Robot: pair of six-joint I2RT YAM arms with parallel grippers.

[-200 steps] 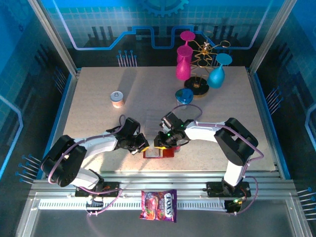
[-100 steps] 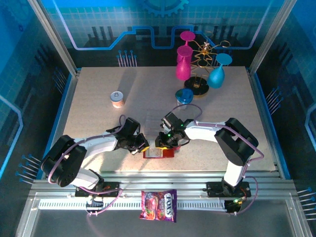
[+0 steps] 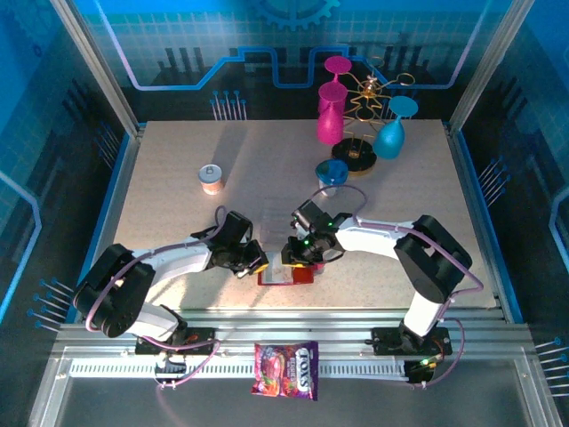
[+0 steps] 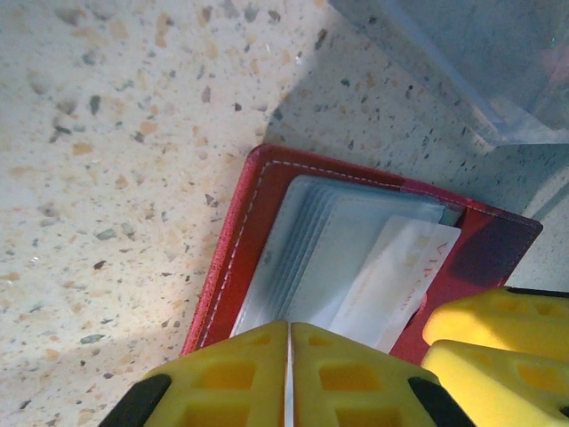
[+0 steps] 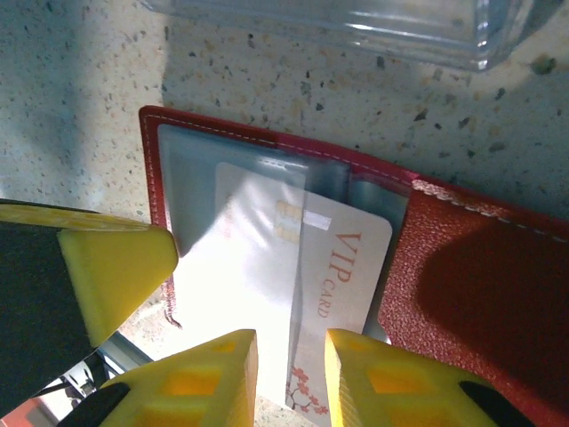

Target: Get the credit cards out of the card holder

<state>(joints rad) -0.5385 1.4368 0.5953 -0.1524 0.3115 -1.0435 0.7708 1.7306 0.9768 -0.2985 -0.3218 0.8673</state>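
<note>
My left hand [image 4: 289,334] is sitting with its fingers closed together at the left edge of the small dark red folding card holder [image 4: 233,258], which is lying open on the speckled stone table [image 4: 107,133]. My right hand [image 5: 292,347] is holding its fingers slightly apart around the end of a pinkish-white rectangular credit card [image 5: 342,258], which is sticking out of the holder's clear pocket.

The speckled table [image 3: 178,222] before me carries the open card holder [image 3: 304,277] near its front edge; a small tin [image 3: 211,178] far left; a goblet rack [image 3: 360,158] at the back.

Card holder [image 3: 286,277]: on worktop [image 3: 178,222], near edge, between left gripper [image 3: 256,264] and right gripper [image 3: 286,261]; credit card [image 5: 333,267] in pocket; tray [image 5: 356,22] just behind.
</note>
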